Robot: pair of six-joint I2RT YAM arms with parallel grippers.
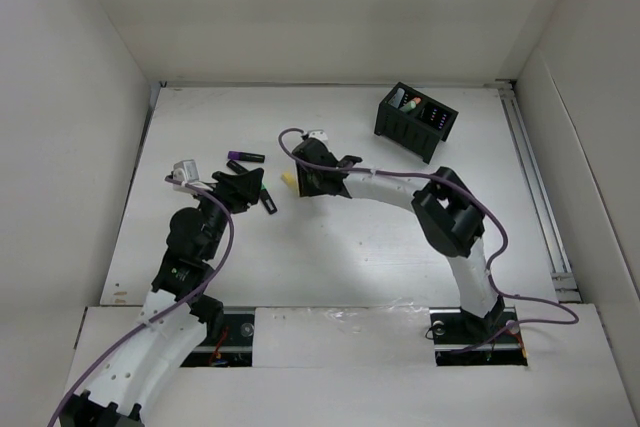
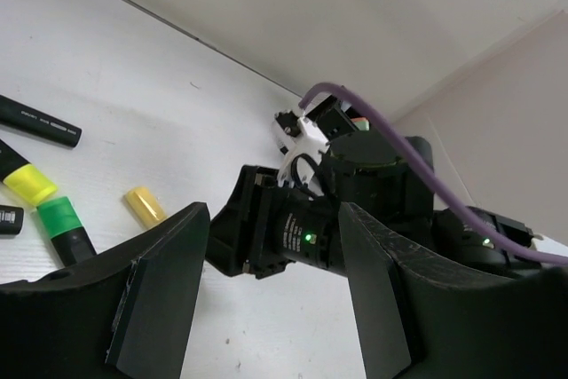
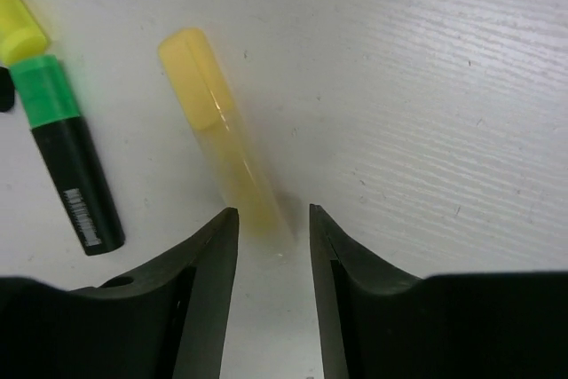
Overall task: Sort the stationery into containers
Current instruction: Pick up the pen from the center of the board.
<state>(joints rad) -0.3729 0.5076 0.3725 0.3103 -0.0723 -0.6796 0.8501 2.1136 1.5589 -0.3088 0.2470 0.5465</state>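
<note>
A yellow pen [image 3: 217, 135] lies on the white table; in the top view it [image 1: 288, 180] is just left of my right gripper [image 1: 300, 181]. My right gripper [image 3: 273, 219] is open, its tips just short of the pen's near end and not touching it. A green-capped highlighter [image 3: 69, 166] and a yellow cap [image 3: 18, 28] lie to the left. My left gripper [image 2: 266, 281] is open and empty, facing the right arm's wrist. It also shows the yellow pen [image 2: 145, 205], the green highlighter [image 2: 64, 226], a yellow-capped one [image 2: 27, 179] and a black marker [image 2: 40, 122]. The black organiser box [image 1: 415, 119] stands far right.
A purple-ended marker [image 1: 243, 157] lies behind my left gripper [image 1: 255, 190]. The box holds a few pens, with green and orange showing [image 1: 408, 102]. White walls enclose the table on the left, back and right. The two grippers are close together at mid-table.
</note>
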